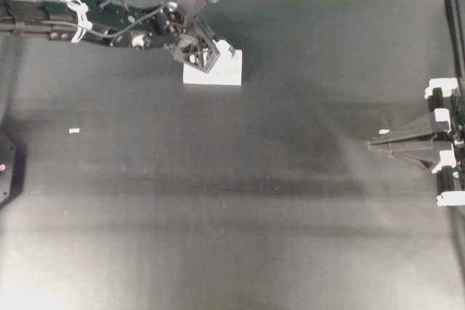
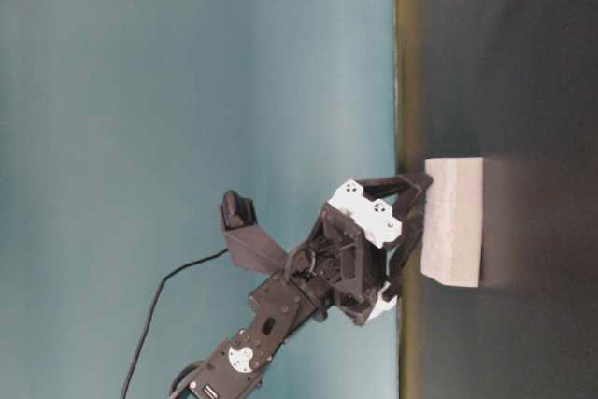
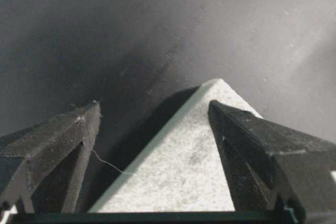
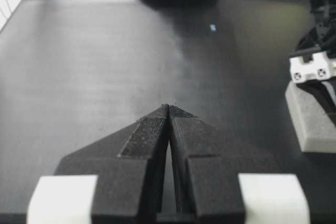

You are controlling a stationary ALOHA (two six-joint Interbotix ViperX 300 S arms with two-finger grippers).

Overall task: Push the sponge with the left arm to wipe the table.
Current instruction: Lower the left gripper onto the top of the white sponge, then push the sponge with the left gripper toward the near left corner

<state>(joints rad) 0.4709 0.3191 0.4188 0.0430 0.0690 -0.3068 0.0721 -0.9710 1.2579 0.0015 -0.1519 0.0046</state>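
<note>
Up near the teal-edged far side of the table [image 1: 232,201] lies the sponge [image 1: 218,72], a plain white rectangular block with soft edges and a finely speckled top, flat on the matte black surface. From overhead, the left arm [image 1: 87,16] reaches in from the left, and the left gripper [image 1: 207,52] sits over the sponge's upper-left part, hiding some of it. The left wrist view adds what the overhead cannot: the jaws stand wide apart, one finger [image 3: 55,148] off to the side over bare table and the other finger [image 3: 262,156] above the sponge, whose corner points away between them; nothing is pinched. A thin thread trails from the sponge's edge there. The table-level view, turned on its side, shows the block's thickness and the gripper tips meeting its top face. Only the overhead and right wrist views show the tiny white scrap [image 1: 74,131], well apart from the sponge. The right gripper [image 1: 372,145] rests at the right edge, jaws pressed together, holding nothing.
</note>
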